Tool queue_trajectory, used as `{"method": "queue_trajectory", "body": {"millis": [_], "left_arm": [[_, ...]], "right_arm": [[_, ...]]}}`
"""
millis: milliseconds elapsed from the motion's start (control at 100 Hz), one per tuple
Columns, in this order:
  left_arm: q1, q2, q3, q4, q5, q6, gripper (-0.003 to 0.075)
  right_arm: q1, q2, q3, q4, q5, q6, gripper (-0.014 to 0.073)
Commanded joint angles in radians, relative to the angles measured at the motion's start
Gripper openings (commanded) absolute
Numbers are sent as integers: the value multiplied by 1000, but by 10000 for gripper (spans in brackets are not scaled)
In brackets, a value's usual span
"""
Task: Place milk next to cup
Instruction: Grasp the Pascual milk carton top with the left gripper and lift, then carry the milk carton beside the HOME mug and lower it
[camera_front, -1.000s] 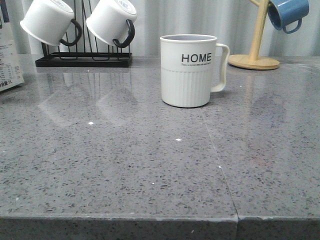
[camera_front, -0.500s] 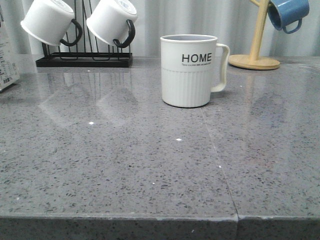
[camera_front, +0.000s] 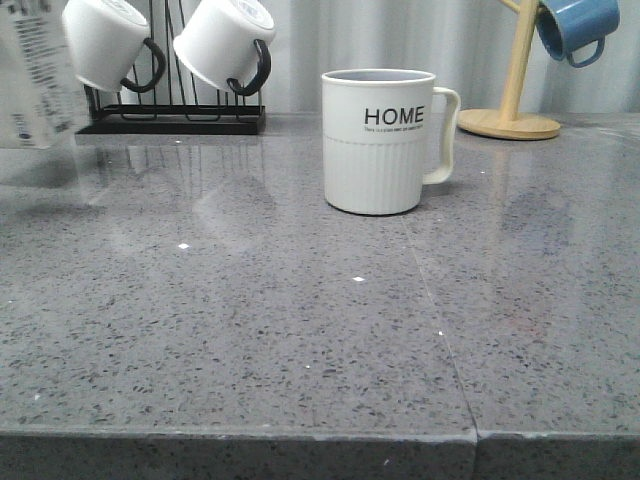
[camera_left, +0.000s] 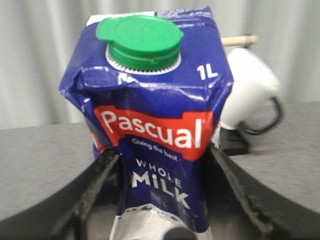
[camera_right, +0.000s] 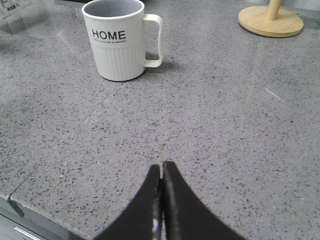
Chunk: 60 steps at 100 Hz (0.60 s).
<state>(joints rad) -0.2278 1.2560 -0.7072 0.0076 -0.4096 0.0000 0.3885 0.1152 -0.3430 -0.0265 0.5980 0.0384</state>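
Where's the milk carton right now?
The milk carton is at the front view's far left, lifted off the counter in the left gripper, in front of the mug rack.

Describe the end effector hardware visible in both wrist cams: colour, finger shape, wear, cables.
Left end effector: two black fingers, broad at the base and curving inward, with yellowish scuffing along their inner edges. Right end effector: matching black fingers tapering to narrow pointed tips, matte finish. No cables, labels or markings show in either view, and the arms themselves are out of frame.

Blue milk w/ green cap, red band; white ribbed cup, black "HOME".
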Motion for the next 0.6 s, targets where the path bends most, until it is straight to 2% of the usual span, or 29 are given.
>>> {"method": "queue_trajectory", "body": {"millis": [0,230,380,590], "left_arm": [[-64,-30,-33,6,-61,-7,273],[-220,5,-51,-13,-48,-7,273],[-260,56,-108,-18,23,-7,273],[-318,120,-171,-18,15,-7,273]], "right_arm": [[3,10,-23,-5,-73,-5,-58],[3,10,-23,-5,-73,-5,-58],[3,10,-23,-5,-73,-5,-58],[3,10,-23,-5,-73,-5,-58]]}}
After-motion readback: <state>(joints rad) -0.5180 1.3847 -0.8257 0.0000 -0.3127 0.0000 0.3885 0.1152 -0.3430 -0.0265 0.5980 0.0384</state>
